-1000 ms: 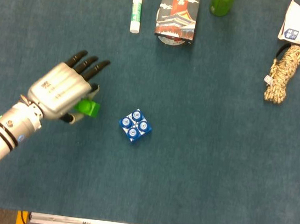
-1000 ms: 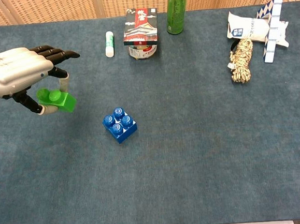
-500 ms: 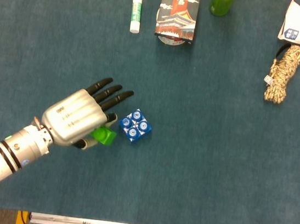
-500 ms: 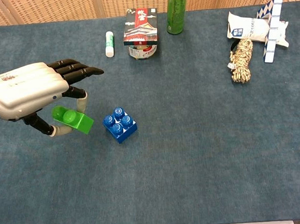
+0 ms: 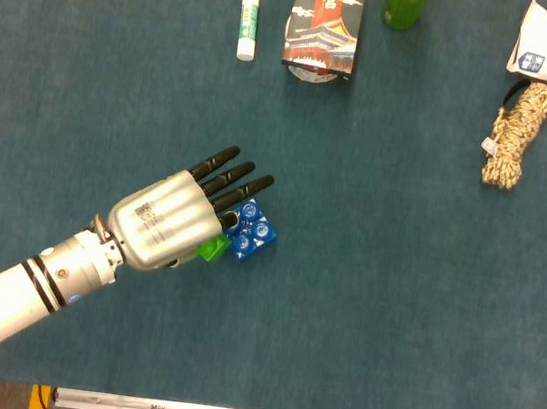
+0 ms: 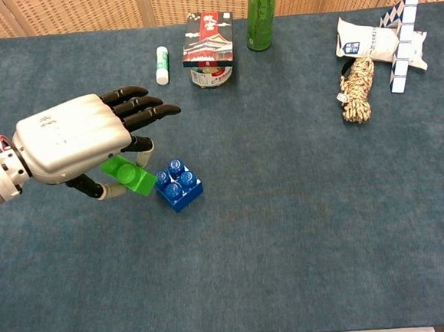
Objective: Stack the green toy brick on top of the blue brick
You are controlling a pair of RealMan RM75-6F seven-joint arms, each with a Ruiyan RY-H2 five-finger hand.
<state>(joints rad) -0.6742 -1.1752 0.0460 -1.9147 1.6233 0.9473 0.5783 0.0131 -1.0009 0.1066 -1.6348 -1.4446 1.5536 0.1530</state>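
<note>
The left hand (image 6: 77, 139) holds the green brick (image 6: 130, 175) pinched between its thumb and a finger, while its other fingers (image 6: 144, 110) stretch out straight above it. In the chest view the green brick hangs tilted, its right end at the left edge of the blue brick (image 6: 177, 185); whether the two touch cannot be told. In the head view the hand (image 5: 165, 221) covers most of the green brick (image 5: 213, 248), and its fingertips reach over the far left part of the blue brick (image 5: 250, 232). The blue brick sits on the table (image 6: 304, 229), studs up, near the middle. The right hand shows in neither view.

At the far edge of the table stand a box (image 6: 207, 39) and a green can (image 6: 259, 4), with a glue stick (image 6: 162, 65) lying to their left. Far right lie a coil of rope (image 6: 357, 88) and a white packet (image 6: 370, 40).
</note>
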